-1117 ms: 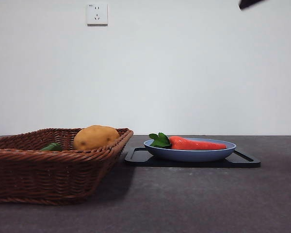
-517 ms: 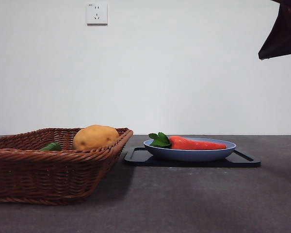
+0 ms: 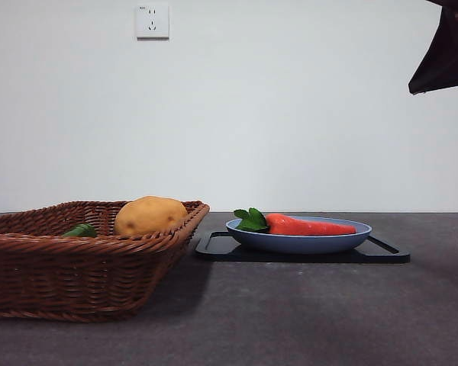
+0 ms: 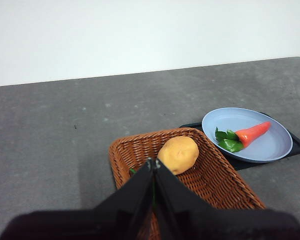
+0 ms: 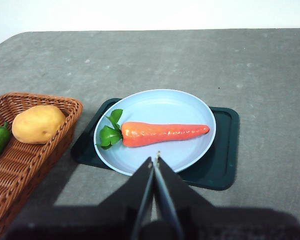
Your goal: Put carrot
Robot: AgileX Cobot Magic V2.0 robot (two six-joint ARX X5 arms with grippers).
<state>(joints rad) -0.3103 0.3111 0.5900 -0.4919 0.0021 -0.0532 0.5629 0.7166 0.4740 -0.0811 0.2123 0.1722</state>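
Observation:
The orange-red carrot [image 3: 309, 226] with green leaves lies on a light blue plate [image 3: 298, 242] that rests on a dark tray [image 3: 385, 252]. It also shows in the right wrist view [image 5: 162, 133] and the left wrist view [image 4: 251, 133]. My right gripper [image 5: 154, 162] is shut and empty, high above the plate's near edge; it shows as a dark shape at the front view's top right [image 3: 445, 53]. My left gripper [image 4: 153, 166] is shut and empty, above the wicker basket [image 4: 220, 182].
The brown wicker basket [image 3: 76, 267] stands left of the tray and holds a tan potato [image 3: 149, 215] and a small green vegetable [image 3: 82, 230]. A wall socket [image 3: 153, 21] is on the white wall behind.
The dark arm came down into the front view's top right corner a second ago and has barely moved since. The carrot, plate and basket have not moved.

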